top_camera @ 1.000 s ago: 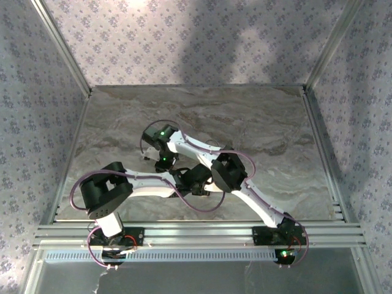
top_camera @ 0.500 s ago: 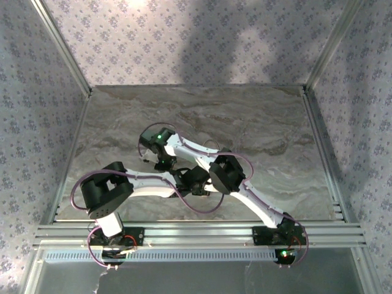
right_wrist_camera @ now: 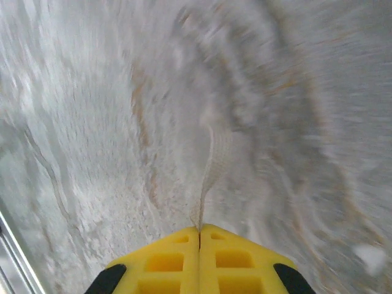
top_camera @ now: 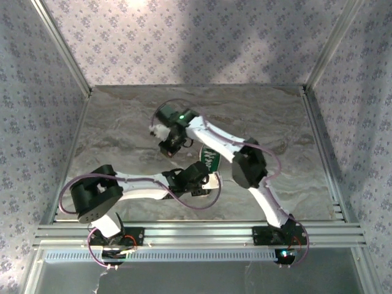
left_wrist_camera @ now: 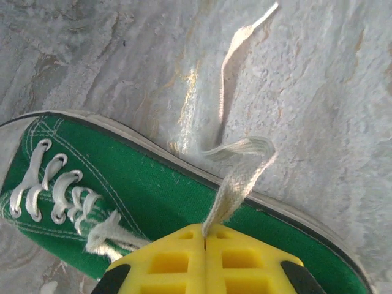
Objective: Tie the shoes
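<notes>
Overhead, marbled tabletop, floral walls.

The table is bare along its far edge and down the right side, with room to pass. Mid-table is crowded: the left arm and right arm hem the sneaker in from near and far. A lace stretches off its side; a second lace, blurred, seems pulled taut over bare marble.

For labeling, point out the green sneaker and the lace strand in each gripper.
green sneaker (left_wrist_camera: 159, 196), left wrist view, green canvas side
left-held lace (left_wrist_camera: 236, 184), left wrist view, middle of the strand
right-held lace (right_wrist_camera: 212, 162), right wrist view, middle of the strand
</notes>
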You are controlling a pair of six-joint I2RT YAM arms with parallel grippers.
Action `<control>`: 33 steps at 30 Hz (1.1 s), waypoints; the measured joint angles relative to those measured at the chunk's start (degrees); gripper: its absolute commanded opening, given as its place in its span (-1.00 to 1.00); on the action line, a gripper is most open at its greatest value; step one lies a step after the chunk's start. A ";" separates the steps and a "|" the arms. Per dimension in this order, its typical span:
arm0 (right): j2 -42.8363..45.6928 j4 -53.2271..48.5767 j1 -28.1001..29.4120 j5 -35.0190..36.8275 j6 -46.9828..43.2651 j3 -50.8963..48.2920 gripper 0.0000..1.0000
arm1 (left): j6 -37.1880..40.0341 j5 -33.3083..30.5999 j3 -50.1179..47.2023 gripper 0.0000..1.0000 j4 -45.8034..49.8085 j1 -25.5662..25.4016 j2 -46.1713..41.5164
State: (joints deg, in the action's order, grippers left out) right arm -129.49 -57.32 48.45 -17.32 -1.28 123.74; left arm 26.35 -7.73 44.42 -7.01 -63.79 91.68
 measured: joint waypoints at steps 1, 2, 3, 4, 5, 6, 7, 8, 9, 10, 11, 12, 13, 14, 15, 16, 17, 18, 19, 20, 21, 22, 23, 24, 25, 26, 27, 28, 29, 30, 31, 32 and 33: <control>2.67 1.81 -1.51 -0.02 2.43 -2.34 -1.00 | -1.46 0.94 -0.68 -1.00 -0.59 0.35 -0.87; 5.09 3.58 -3.08 0.31 4.35 -4.79 -1.00 | -3.15 2.03 -1.36 -1.00 -1.16 0.87 -1.84; 6.45 4.81 -3.98 0.76 6.03 -6.43 -1.00 | -4.46 2.78 -1.95 -1.00 -1.88 1.31 -2.47; 8.33 6.67 -5.16 1.07 7.45 -9.01 -1.00 | -6.01 3.67 -2.60 -1.00 -2.56 1.79 -3.23; 10.32 8.59 -6.36 1.75 9.64 -12.02 -1.00 | -8.00 4.74 -3.28 -1.00 -3.34 2.43 -4.04; 12.00 10.14 -7.32 2.34 11.37 -15.04 -1.00 | -9.70 5.66 -3.74 -1.00 -3.93 2.93 -4.70; 13.70 11.78 -8.26 2.89 13.20 -18.16 -1.00 | -11.15 6.36 -4.11 -1.00 -4.50 3.39 -5.16; 15.17 13.31 -9.11 3.39 15.08 -21.11 -1.00 | -12.83 7.15 -4.46 -1.00 -5.20 3.85 -5.70; 16.81 14.86 -10.08 3.85 17.05 -24.33 -1.00 | -14.60 8.00 -4.76 -1.00 -5.81 4.39 -6.27; 18.23 16.55 -10.86 4.35 18.78 -27.10 -1.00 | -16.00 8.68 -5.03 -1.00 -6.58 4.92 -6.73; 19.87 18.38 -11.74 4.85 20.57 -30.32 -1.00 | -17.81 9.55 -5.27 -1.00 -7.21 5.57 -7.26; 21.49 19.98 -12.55 5.40 22.12 -33.11 -1.00 | -19.63 10.38 -5.33 -1.00 -7.69 6.25 -7.61; 23.10 21.59 -13.14 5.97 23.45 -35.69 -1.00 | -20.74 10.95 -5.35 -1.00 -8.07 6.71 -7.76; 24.92 23.08 -13.77 6.62 24.79 -38.23 -1.00 | -22.60 11.85 -5.38 -1.00 -8.50 7.48 -7.91; 26.82 24.41 -14.23 7.34 25.99 -40.52 -1.00 | -24.39 12.74 -5.38 -1.00 -8.85 8.33 -8.00; 29.18 26.25 -14.62 8.09 27.21 -43.28 -1.00 | -25.73 13.33 -5.38 -1.00 -9.05 8.96 -8.00; 31.15 27.19 -14.84 8.74 28.15 -45.22 -1.00 | -27.21 13.99 -5.38 -1.00 -9.20 9.68 -8.00; 33.14 29.11 -14.97 9.22 29.07 -47.39 -1.00 | -28.30 14.56 -5.38 -1.00 -9.22 10.32 -8.00; 35.34 30.51 -15.02 9.81 29.94 -49.59 -1.00 | -29.68 15.15 -5.38 -1.00 -9.22 10.99 -8.00; 37.59 31.87 -15.02 10.40 30.75 -51.82 -1.00 | -30.95 15.85 -5.38 -1.00 -9.20 11.61 -8.00; 40.02 33.66 -15.06 10.97 31.63 -54.49 -1.00 | -32.04 16.33 -5.35 -1.00 -9.16 12.04 -8.00; 41.79 34.97 -15.06 11.45 32.24 -56.57 -1.00 | -32.74 16.63 -5.35 -1.00 -9.09 12.24 -8.00; 44.09 36.46 -15.04 12.04 33.09 -59.30 -1.00 | -33.73 17.22 -5.35 -1.00 -9.07 12.44 -7.98; 46.18 37.88 -15.04 12.52 33.66 -62.05 -1.00 | -34.62 17.66 -5.35 -1.00 -9.07 12.63 -7.93; 47.89 38.82 -14.91 12.98 34.14 -64.32 -1.00 | -35.34 18.05 -5.35 -1.00 -9.07 12.79 -7.89; 49.55 39.80 -14.75 13.60 34.58 -66.66 -1.00 | -36.13 18.51 -5.35 -1.00 -9.05 12.81 -7.89; 51.41 40.81 -14.56 14.40 34.97 -69.13 -1.00 | -36.89 18.88 -5.35 -1.00 -9.05 12.92 -7.89; 52.76 41.48 -14.27 15.08 35.19 -70.90 -1.00 | -37.55 19.10 -5.33 -1.00 -9.07 13.00 -7.89; 54.62 42.42 -13.77 16.09 35.28 -73.13 -1.00 | -38.25 19.30 -5.25 -1.00 -9.05 13.16 -7.87; 56.15 43.01 -13.14 17.07 35.34 -74.75 -1.00 | -38.97 19.45 -5.18 -1.00 -9.05 13.22 -7.82; 57.88 43.87 -12.31 18.49 35.36 -76.43 -1.00 | -39.65 19.82 -5.03 -1.00 -9.11 13.44 -7.67; 60.00 44.26 -11.32 20.20 35.34 -78.27 -1.00 | -40.41 20.09 -4.92 -1.00 -9.09 13.62 -7.52; 62.20 44.63 -10.27 21.79 35.34 -80.00 -1.00 | -41.18 20.44 -4.81 -1.00 -9.11 13.94 -7.32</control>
State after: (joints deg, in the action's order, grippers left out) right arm -67.29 -12.69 38.17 4.47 34.06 43.75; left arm -14.83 12.71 39.62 -16.12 -49.84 84.36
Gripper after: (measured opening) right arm 0.052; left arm 0.042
